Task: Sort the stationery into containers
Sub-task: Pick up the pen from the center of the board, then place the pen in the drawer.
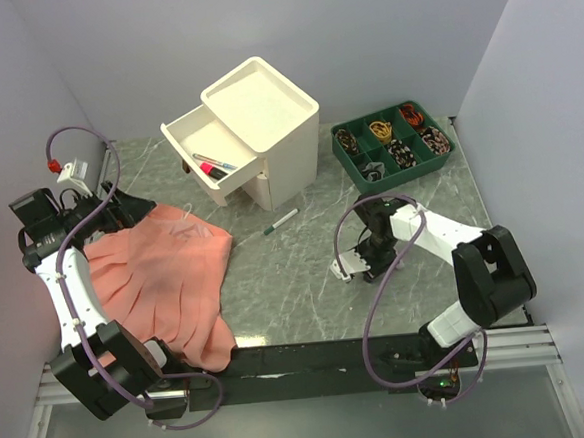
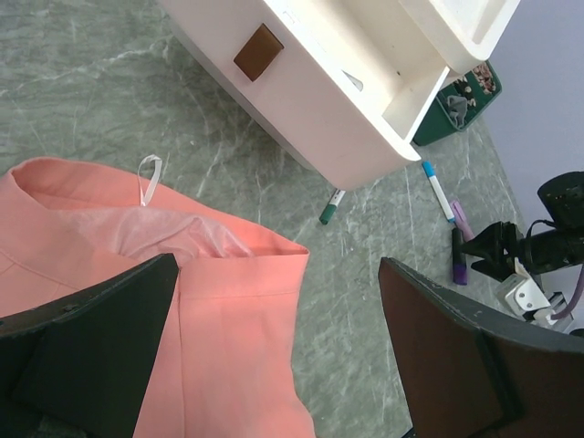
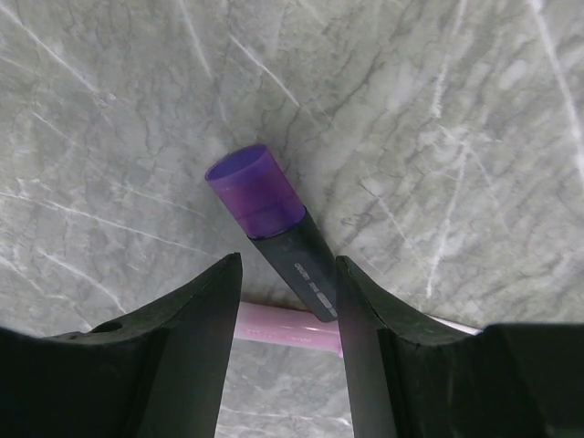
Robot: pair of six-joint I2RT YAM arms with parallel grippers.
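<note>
Purple highlighter (image 3: 274,228) flat on bench (image 3: 438,137), cap pointing away from my downturned right hand (image 3: 287,265), half-open astride its black end, not clamped.

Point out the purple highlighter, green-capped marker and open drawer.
purple highlighter (image 3: 255,187), right wrist view, purple cap.
green-capped marker (image 1: 284,220), top external view, white barrel.
open drawer (image 2: 301,100), left wrist view, front wall.

Cream cabinet (image 1: 290,167), top drawer (image 1: 180,137) open; purple highlighter (image 3: 274,219), green-capped marker (image 1: 281,221) lying loose

Grey-green marbled tabletop (image 1: 296,279) bears: cream-white plastic drawer cabinet (image 1: 289,174), dark green compartment tray (image 1: 409,169), salmon-pink cloth (image 1: 166,283), green-capped white marker (image 1: 281,221), purple-capped black highlighter (image 3: 274,219).
</note>
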